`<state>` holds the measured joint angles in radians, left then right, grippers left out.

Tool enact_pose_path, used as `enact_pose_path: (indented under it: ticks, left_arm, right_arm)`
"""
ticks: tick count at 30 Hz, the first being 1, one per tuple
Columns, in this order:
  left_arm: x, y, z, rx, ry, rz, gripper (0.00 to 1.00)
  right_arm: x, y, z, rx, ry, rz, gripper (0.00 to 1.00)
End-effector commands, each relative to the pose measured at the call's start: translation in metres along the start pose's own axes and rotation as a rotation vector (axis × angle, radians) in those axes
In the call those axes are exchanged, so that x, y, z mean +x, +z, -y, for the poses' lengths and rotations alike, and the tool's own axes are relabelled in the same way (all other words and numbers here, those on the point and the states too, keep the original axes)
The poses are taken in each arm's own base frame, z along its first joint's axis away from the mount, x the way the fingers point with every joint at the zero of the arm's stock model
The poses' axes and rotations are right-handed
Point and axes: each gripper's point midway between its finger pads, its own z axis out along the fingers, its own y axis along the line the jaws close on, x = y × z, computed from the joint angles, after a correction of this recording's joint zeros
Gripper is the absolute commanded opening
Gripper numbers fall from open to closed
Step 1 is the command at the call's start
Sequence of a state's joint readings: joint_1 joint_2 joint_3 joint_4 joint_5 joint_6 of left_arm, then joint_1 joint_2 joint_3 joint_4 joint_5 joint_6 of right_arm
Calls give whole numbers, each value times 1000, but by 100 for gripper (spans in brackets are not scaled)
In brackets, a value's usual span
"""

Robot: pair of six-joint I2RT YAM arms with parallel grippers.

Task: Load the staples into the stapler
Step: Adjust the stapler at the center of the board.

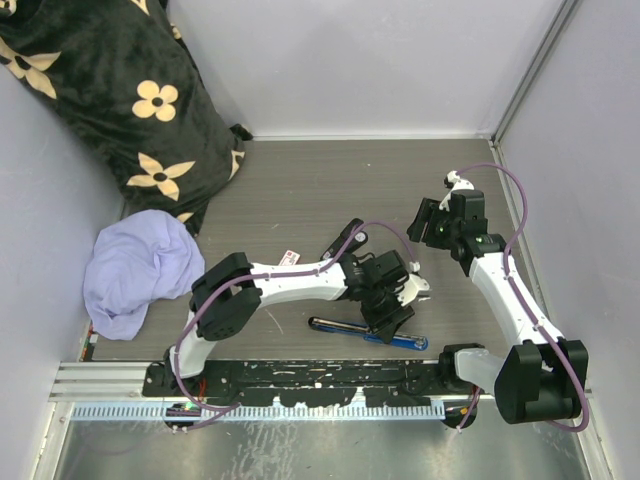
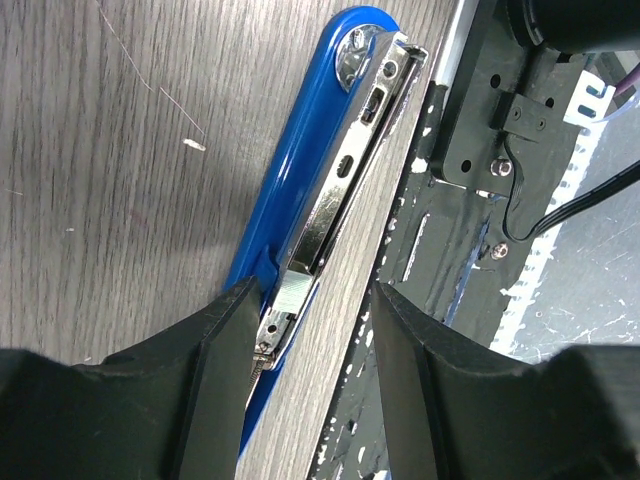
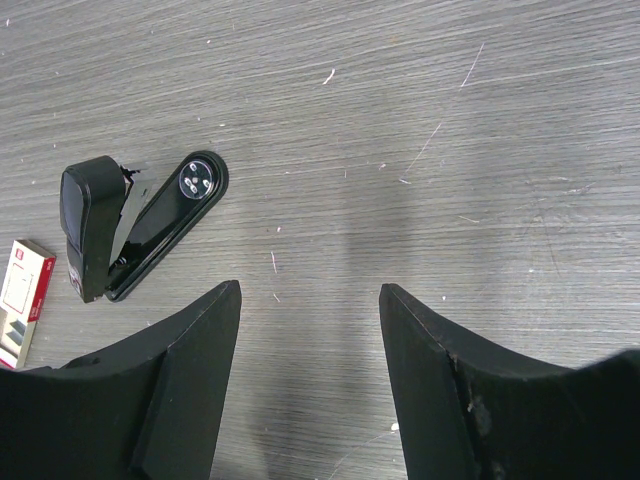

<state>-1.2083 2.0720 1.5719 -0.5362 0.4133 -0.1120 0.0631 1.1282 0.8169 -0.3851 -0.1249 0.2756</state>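
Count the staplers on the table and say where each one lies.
2. The blue stapler lies within the open left pincer, near the arm bases. The black stapler sits farther back, mid-table, near the staples box. No others are visible.

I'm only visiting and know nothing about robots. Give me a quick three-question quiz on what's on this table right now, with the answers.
1. True or false: the right gripper is holding the black stapler.
2. The left gripper straddles the middle of a stapler. What colour is its body? A red, B blue, C green.
3. Fill in the gap: the staples box lies close to the ____ stapler, not touching it.

Key
1. False. Its jaws are open and empty, and the black stapler lies apart on the table.
2. B.
3. black.
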Motion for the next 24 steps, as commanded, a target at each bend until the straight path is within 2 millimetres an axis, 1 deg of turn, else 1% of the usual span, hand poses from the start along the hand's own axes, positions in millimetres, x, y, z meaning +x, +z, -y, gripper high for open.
enact_pose_path:
  ticks: [1, 10, 19, 24]
  left_arm:
    - [-22, -22, 18, 20, 54, 83, 50]
    - [-25, -25, 25, 42, 52, 94, 49]
    - [-14, -17, 27, 51, 41, 64, 49]
    - [-14, -20, 29, 43, 45, 70, 49]
  right_arm:
    - [-13, 0, -2, -11, -9, 48, 64]
    - [-13, 0, -2, -11, -9, 47, 64]
    - [-12, 0, -2, -13, -9, 46, 64]
    - [-12, 0, -2, -11, -9, 45, 64]
